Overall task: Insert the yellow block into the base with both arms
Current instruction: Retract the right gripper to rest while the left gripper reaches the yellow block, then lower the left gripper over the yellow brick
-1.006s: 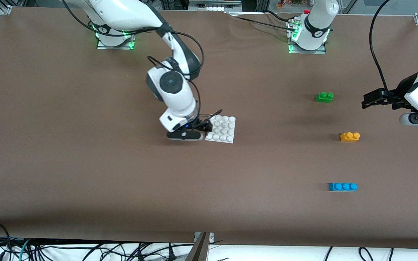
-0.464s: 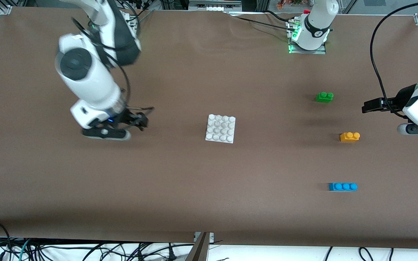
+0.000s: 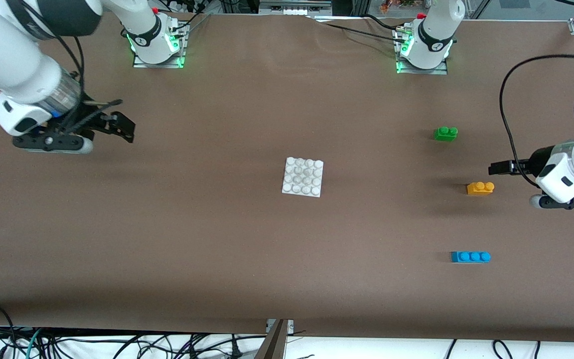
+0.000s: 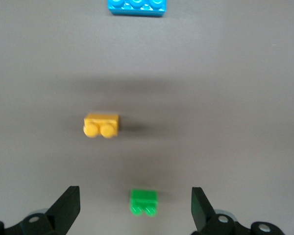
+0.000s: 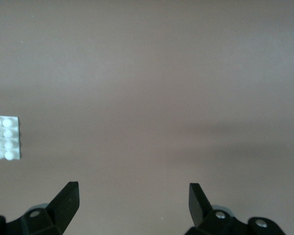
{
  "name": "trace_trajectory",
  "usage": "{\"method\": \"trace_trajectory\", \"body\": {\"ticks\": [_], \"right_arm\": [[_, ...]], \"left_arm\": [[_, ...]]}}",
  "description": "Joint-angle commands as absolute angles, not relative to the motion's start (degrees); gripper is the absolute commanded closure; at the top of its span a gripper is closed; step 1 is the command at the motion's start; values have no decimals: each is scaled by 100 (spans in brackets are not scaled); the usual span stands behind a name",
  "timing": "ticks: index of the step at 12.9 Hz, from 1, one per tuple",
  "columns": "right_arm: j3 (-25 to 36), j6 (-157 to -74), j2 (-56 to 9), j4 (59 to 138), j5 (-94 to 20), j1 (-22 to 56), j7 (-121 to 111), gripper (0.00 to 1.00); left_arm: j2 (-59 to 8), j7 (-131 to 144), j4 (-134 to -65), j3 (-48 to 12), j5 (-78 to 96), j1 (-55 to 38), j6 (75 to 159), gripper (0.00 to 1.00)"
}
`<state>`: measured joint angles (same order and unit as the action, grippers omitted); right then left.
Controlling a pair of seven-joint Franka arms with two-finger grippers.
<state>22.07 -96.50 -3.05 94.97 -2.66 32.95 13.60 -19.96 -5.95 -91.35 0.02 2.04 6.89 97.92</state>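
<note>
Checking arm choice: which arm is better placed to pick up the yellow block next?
Left. Its open pincer hangs beside the yellow block, at that arm's end of the table; the open right pincer is far off, past the base.

White base (image 3: 303, 177) carries a four-by-four stud grid on the brown table (image 3: 217, 239). Toward the left arm's end from it: yellow block (image 3: 480, 188), green brick (image 3: 445, 133), blue brick (image 3: 470, 257).
</note>
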Motion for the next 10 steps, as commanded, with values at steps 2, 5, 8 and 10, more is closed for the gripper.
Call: {"method": "trace_trajectory", "body": {"ticks": [2,5,8,10], "right_arm": [[872,-9378,-35,9615,-290,1682,1116,1],[-8,-9369,105,9598,-264,731,993,1],[-44,-9273,79,9501,-36,729,958,1],[-35,-9176,70,9475,-9,721,941,1]], "left_arm": [[-2205,-1063,-9562,-18,193,976,10388,0],[-2442,-1081,-9712,9,89,1037,10924,0],[-2715,-1282,-9852,9,-18,1107,11415,0],[-2803,-1485,-10115,9,-18,1151,11898,0]]}}
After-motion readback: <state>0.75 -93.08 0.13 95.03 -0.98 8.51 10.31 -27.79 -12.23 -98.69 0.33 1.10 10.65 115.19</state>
